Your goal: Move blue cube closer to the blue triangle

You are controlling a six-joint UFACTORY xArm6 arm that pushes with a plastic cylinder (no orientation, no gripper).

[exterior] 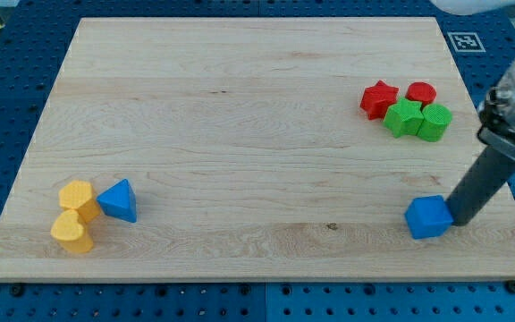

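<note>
- Looking across the single camera view, a wooden board (pixel 240 134) is seen lying on a blue perforated table (pixel 7 54), with the blocks gathered in three separate groups.
- The blue cube (pixel 428 217) is found near the view's bottom right corner, well apart from every other block.
- My tip (pixel 460 220) is placed just beside the cube's right face, apparently touching it; the rod is slanted up towards the view's right edge. This placement is judged to suit a push towards the view's left, since the target lies on that side.
- No claw is carried by this arm, so nothing can be said to be released, clenched or grasped; only a bare rod end is pressed against things.
- The blue triangle (pixel 118 200) is seen far off near the view's bottom left, touching a yellow hexagon-like block (pixel 78 196); a yellow heart-shaped block (pixel 71 233) is set just below that.
- At the view's upper right a red star (pixel 379 97), a red round block (pixel 421 92), a green star (pixel 404 117) and a second green block (pixel 435 122) are clustered, well clear of the straight path leftward.
- About half the board's width is judged still to be covered by the cube.
</note>
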